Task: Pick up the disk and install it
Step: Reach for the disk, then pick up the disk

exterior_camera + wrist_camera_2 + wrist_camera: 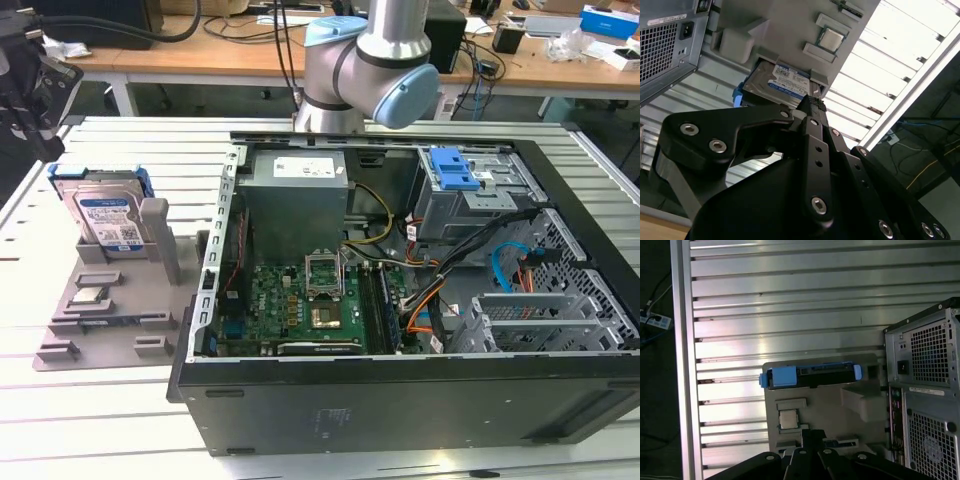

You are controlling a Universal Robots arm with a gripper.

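Currently the disk (105,215) is seen standing on edge in a slot of the grey holder fixture (110,335), at the exterior view's left of the open PC case (400,400) and apart from it. Its label side is turned toward the exterior cam, and the blue bracket is seen round its edges. In the second wrist view the disk (777,82) is seen label side on; in the first wrist view the disk (810,376) is seen edge on w/ the blue bracket tab at one end.

The gripper (28,95) is seen near the top of the exterior view's left, above the disk and apart from it; no contact w/ the disk is seen. The gripper is pressed together. Its black body is seen close up in the second wrist view, w/ the disk beyond it.

A small square chip (90,296) is seated flat on the fixture, in front of the disk. The fixture and case are both set on the slatted aluminium table (100,430). Inside the case a green motherboard (300,300) and a blue latch on a grey cage (450,170) are seen. The arm's base (370,70) is placed behind the case.
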